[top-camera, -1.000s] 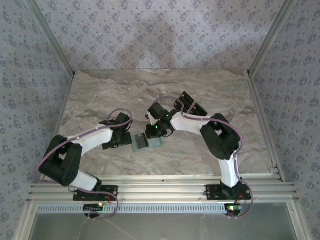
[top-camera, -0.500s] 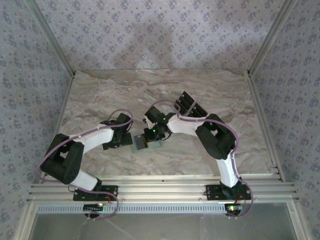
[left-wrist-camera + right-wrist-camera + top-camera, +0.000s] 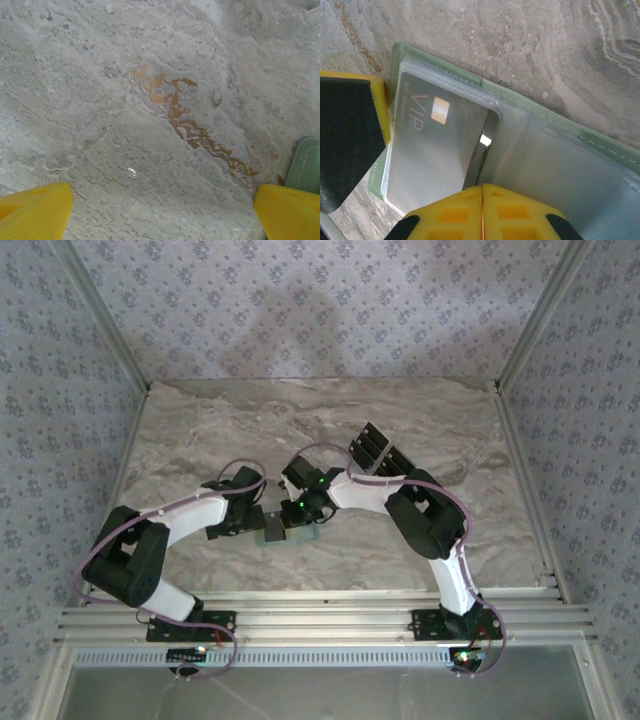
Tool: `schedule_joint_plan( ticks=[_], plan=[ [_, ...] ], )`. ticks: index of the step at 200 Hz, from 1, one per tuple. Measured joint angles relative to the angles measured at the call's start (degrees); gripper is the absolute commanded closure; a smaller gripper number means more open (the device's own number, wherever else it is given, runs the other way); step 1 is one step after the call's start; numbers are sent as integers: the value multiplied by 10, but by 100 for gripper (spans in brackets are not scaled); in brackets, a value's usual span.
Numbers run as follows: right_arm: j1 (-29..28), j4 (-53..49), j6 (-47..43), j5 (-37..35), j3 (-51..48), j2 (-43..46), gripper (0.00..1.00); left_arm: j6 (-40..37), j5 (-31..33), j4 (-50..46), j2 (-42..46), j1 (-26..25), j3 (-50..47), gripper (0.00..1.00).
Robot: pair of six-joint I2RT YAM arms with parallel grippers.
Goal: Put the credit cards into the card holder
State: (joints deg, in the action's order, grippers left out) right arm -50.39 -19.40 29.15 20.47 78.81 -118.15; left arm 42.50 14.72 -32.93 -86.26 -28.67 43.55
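Right gripper [image 3: 482, 210], jaws together, sits over the card holder [image 3: 560, 165] and its grey card [image 3: 435, 150]; left gripper [image 3: 162, 205] gapes wide

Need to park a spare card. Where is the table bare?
Bare: far half of the table up to the back wall, and beside the right rail. Crowded: middle front, left gripper and right gripper at the card holder.

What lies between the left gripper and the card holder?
Only bare table, seen in the left wrist view: the card holder lies close beside one of the fingers.
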Motion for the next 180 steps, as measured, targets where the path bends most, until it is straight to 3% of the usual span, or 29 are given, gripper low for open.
schedule_joint_plan(
  ticks=[58, 129, 180],
  plan=[
    [15, 11, 10, 5, -31, 26, 82, -11, 3, -25, -14, -1, 22, 4],
    [24, 34, 20, 3, -94, 77, 82, -23, -3, -28, 19, 0, 28, 4],
    [27, 54, 26, -5, -111, 69, 83, -20, -19, 2, 33, -35, 27, 4]
  ],
)
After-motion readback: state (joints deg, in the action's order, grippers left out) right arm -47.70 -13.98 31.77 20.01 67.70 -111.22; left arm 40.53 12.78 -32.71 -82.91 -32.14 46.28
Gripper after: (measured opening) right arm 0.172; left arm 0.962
